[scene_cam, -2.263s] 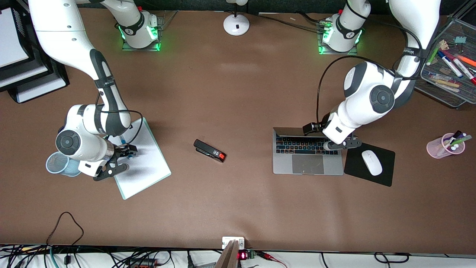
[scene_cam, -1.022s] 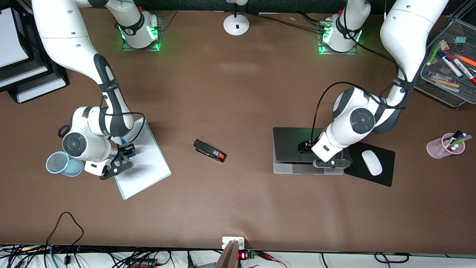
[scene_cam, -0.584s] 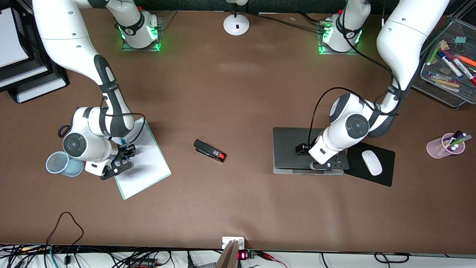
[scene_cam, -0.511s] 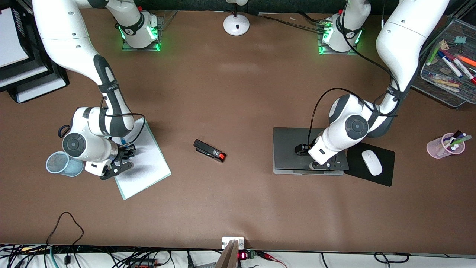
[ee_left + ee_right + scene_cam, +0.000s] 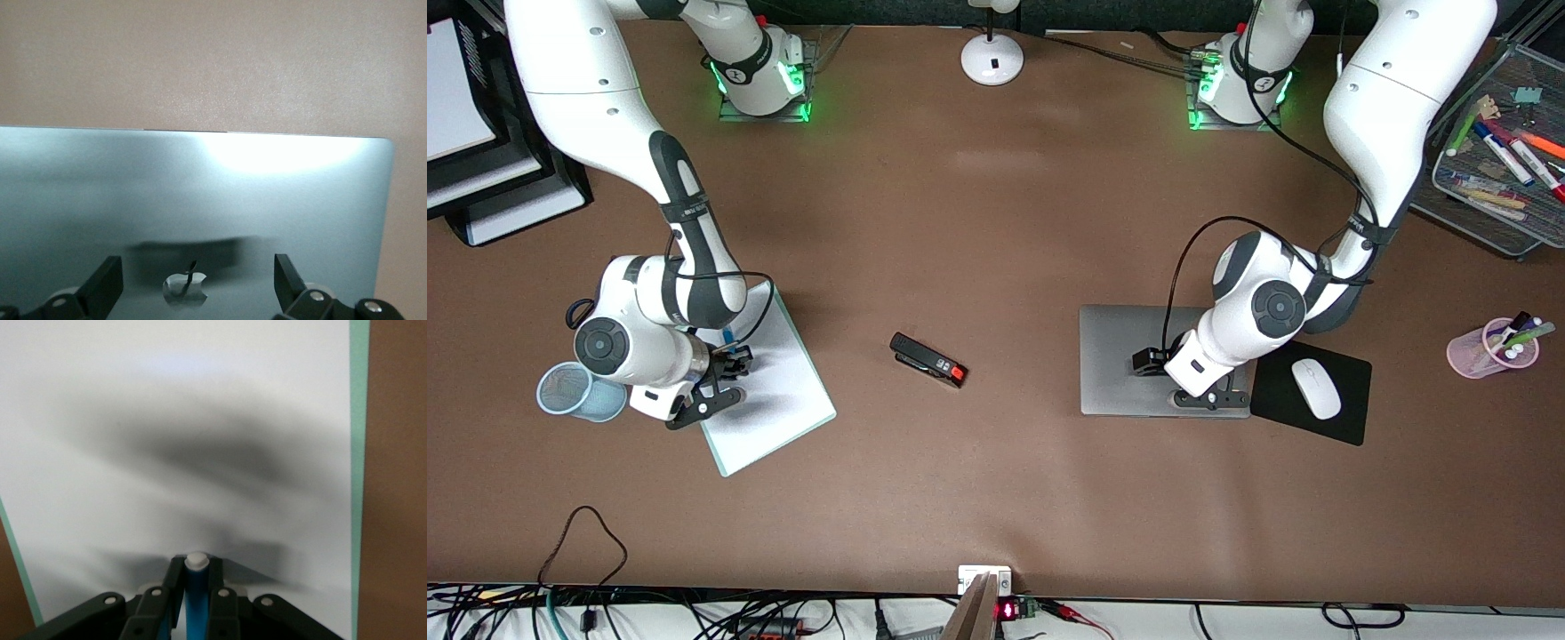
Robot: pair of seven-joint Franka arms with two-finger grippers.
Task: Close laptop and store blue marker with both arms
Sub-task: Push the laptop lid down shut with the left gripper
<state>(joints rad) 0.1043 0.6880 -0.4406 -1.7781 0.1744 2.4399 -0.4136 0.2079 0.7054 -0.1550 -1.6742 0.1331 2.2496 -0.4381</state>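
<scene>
The silver-grey laptop [image 5: 1125,360] lies shut and flat toward the left arm's end of the table. Its lid [image 5: 200,193] with the silver apple logo [image 5: 185,291] fills the left wrist view. My left gripper [image 5: 1209,397] is low over the middle of the lid, open, with the fingers [image 5: 100,290] spread either side of the logo [image 5: 193,293]. My right gripper [image 5: 725,366] hangs over a white pad [image 5: 778,391], shut on the blue marker [image 5: 196,603], whose white end [image 5: 196,560] pokes out past the fingertips.
A blue mesh cup [image 5: 569,391] stands beside the right arm's wrist. A black stapler [image 5: 927,360] lies mid-table. A white mouse [image 5: 1316,388] sits on a black mat [image 5: 1352,422] beside the laptop. A pink pen cup [image 5: 1485,351] and a wire tray [image 5: 1480,200] stand past it.
The laptop lid has come down from open to fully shut, the left gripper following it toward the front camera. The right gripper has closed on the blue marker.
</scene>
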